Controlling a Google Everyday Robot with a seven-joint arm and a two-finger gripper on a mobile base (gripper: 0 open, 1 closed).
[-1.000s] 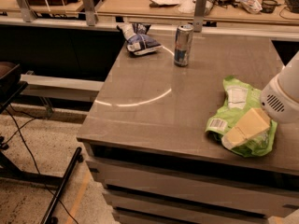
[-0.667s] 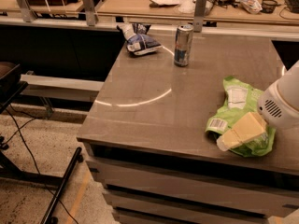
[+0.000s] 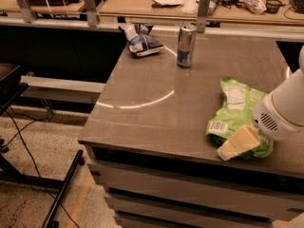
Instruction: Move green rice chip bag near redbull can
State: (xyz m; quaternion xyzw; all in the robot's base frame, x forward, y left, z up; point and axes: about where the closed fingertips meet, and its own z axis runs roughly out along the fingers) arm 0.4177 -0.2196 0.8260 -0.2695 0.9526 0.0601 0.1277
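Tool (image 3: 236, 144) apparently on green bag (image 3: 236, 117)

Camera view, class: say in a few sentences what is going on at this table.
The robot's gripper is down on the green chip bag near the front right edge of the table. The drink can stands upright toward the back, well apart from it, with a small dark bag to its left. The chip bag has not yet reached the can.

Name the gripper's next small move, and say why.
Probably take hold of the green rice chip bag: the gripper sits over its near end at the front right of the table, while the redbull can stands apart near the far edge.
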